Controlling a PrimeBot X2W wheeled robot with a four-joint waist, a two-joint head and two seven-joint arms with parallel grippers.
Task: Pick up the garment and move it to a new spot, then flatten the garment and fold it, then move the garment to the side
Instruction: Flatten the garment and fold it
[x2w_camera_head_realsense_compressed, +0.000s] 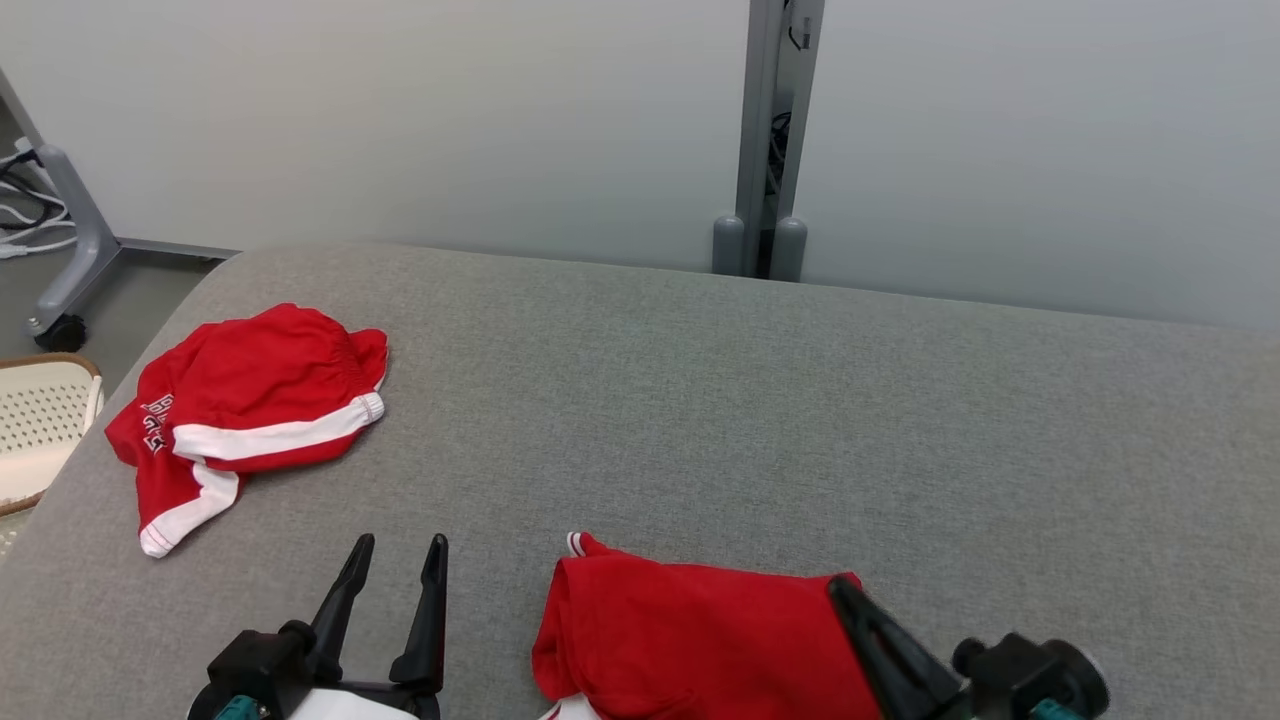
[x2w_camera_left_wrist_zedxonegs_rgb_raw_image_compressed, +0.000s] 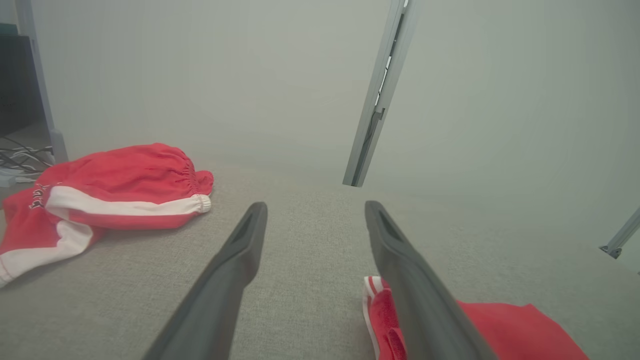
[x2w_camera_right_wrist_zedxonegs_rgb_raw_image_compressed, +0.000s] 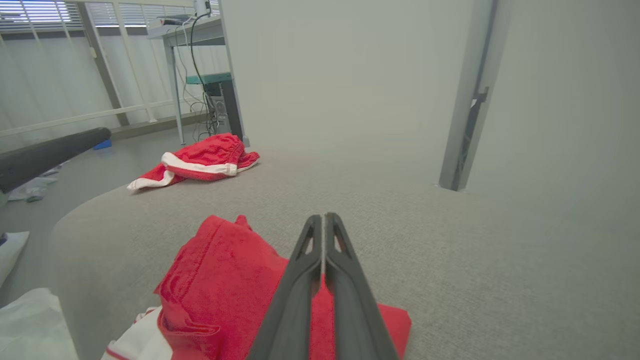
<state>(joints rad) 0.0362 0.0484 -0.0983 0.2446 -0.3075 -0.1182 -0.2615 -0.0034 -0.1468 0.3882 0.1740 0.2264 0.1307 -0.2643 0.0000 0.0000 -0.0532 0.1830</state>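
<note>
The folded red garment (x2w_camera_head_realsense_compressed: 690, 640) runs off the head view's bottom edge, so its near part is unseen, and the lettering on the red shorts (x2w_camera_head_realsense_compressed: 250, 400) is too small to read. Both lie on a grey cloth-covered table (x2w_camera_head_realsense_compressed: 800, 420), the garment at the near edge and the shorts well apart at the far left. Pale partition panels (x2w_camera_head_realsense_compressed: 450, 120) and a grey post (x2w_camera_head_realsense_compressed: 765, 130) stand behind. The left gripper (x2w_camera_head_realsense_compressed: 402, 548) is spread over bare table beside the garment. The right gripper (x2w_camera_head_realsense_compressed: 842, 592), fingers pressed together, points across the garment's right corner; whether it touches the cloth is unclear.
</note>
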